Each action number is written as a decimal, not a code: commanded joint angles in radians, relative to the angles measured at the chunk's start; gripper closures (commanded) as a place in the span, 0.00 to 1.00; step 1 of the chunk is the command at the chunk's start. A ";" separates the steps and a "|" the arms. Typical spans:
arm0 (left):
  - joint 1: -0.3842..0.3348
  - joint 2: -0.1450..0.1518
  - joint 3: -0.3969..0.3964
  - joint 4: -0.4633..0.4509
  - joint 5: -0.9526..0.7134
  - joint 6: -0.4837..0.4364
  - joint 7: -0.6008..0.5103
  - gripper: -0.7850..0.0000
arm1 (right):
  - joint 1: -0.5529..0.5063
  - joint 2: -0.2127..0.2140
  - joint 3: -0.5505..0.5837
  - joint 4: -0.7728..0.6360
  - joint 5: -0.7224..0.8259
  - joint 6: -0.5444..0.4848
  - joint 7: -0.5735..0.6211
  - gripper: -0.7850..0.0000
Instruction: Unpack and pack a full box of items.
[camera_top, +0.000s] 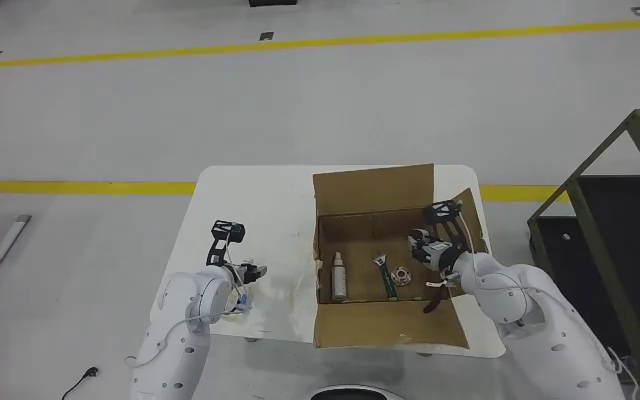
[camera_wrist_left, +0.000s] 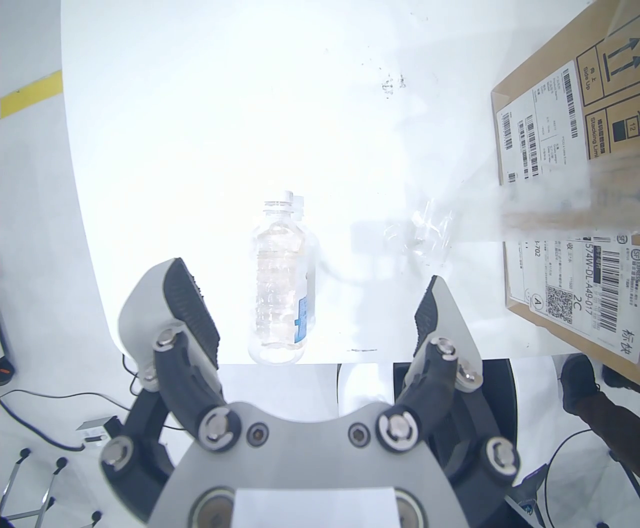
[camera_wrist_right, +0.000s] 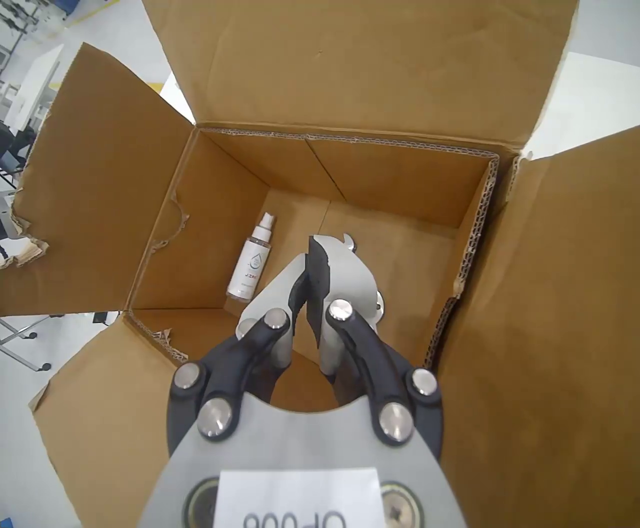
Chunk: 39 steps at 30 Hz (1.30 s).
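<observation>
White worktop (camera_top: 250, 200) standing on a grey floor (camera_top: 320, 110). A far yellow line (camera_top: 300, 43) running across the floor, a near yellow line (camera_top: 90, 187) passing behind the worktop. Dark metal-framed rack (camera_top: 590, 190) standing just beside the worktop's right end. Black cable (camera_top: 85, 376) lying on the floor near the worktop's left front corner.

Pale grey floor (camera_top: 300, 110), two yellow lines (camera_top: 300, 43), white table (camera_top: 250, 200), dark metal rack (camera_top: 605, 240).

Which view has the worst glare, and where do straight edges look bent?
Left wrist view: glare washes out the table, the clear bottle barely stands out, a pale haze veils part of the box, and the table's edge bows. Right wrist view: even light, the spray bottle shows plainly.
</observation>
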 joint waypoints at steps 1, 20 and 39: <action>0.000 0.000 0.000 0.000 0.000 0.000 0.000 0.00 | 0.000 0.000 0.000 0.000 0.000 0.000 0.000 1.00; 0.000 0.000 0.000 0.000 0.000 0.000 0.000 0.00 | 0.214 -0.078 -0.305 0.004 -0.153 0.382 0.142 1.00; 0.000 0.000 0.000 0.000 0.000 0.000 0.000 0.00 | 0.246 -0.113 -0.397 0.077 -0.148 0.434 0.110 1.00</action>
